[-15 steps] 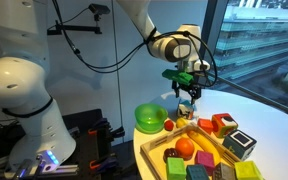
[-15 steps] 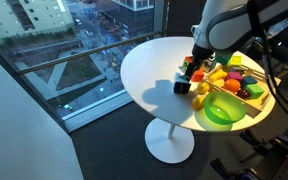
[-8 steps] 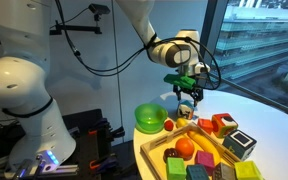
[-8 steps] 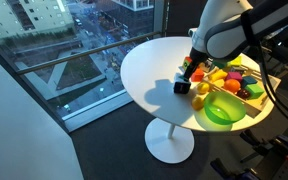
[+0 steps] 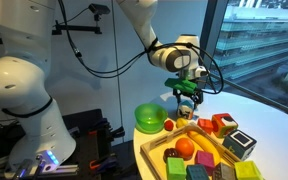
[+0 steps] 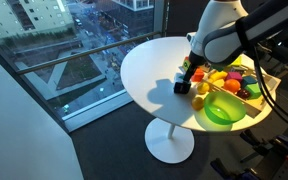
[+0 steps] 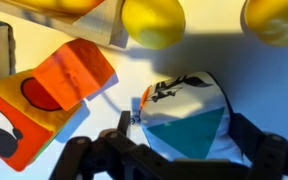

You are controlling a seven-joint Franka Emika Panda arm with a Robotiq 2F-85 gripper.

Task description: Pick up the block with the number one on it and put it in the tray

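The block with the number one [image 7: 184, 115] is pale, with a teal triangle and dark marks on its top face. It lies on the white table between the two fingers of my open gripper [image 7: 187, 130]. One finger [image 7: 124, 125] stands at its left side and the other at its right. In an exterior view my gripper [image 5: 187, 97] hangs low over the table just behind the light wooden tray [image 5: 174, 135], with the block [image 5: 187, 107] showing under it. In the other direction my gripper [image 6: 187, 72] covers the block.
A red-orange block [image 7: 59, 90] lies close beside the pale one, and yellow fruit [image 7: 152, 20] lies beyond it. The tray holds fruit and coloured blocks. A green bowl [image 5: 149, 118] and a dark-framed cube [image 5: 239, 144] stand beside the tray. The round table's edge [image 6: 134, 95] is near.
The arm has shifted slightly over the block. The gripper has stayed open, and the block has not moved.
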